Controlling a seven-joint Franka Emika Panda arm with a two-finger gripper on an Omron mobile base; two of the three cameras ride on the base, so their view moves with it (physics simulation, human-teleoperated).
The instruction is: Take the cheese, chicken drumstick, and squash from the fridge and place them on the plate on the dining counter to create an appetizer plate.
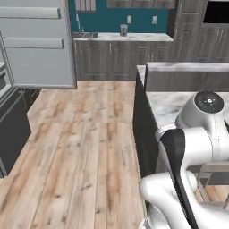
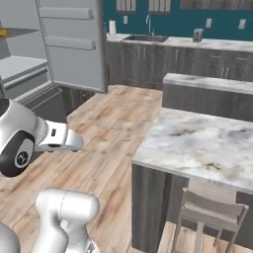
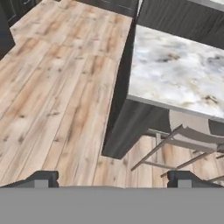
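Hand view: the two-finger gripper (image 3: 113, 179) points down at the pale wood-plank floor (image 3: 52, 96), its two small dark fingertips (image 3: 41, 178) set wide apart with nothing between them — no object is held. Ahead and to the right stands the long white-grey marble dining counter with brown veining (image 3: 179, 74) on its dark grey base; a grey stool (image 3: 188, 140) is tucked just beside its near edge.

Right base view: the tall grey fridge (image 2: 29, 64) stands at far left with its door (image 2: 74, 44) swung open, exposing pale grey shelves. A small bright yellow item at the left edge of an upper shelf may be the cheese (image 2: 3, 33) — too small to confirm. The dining counter is well apart from the fridge, across the floor.
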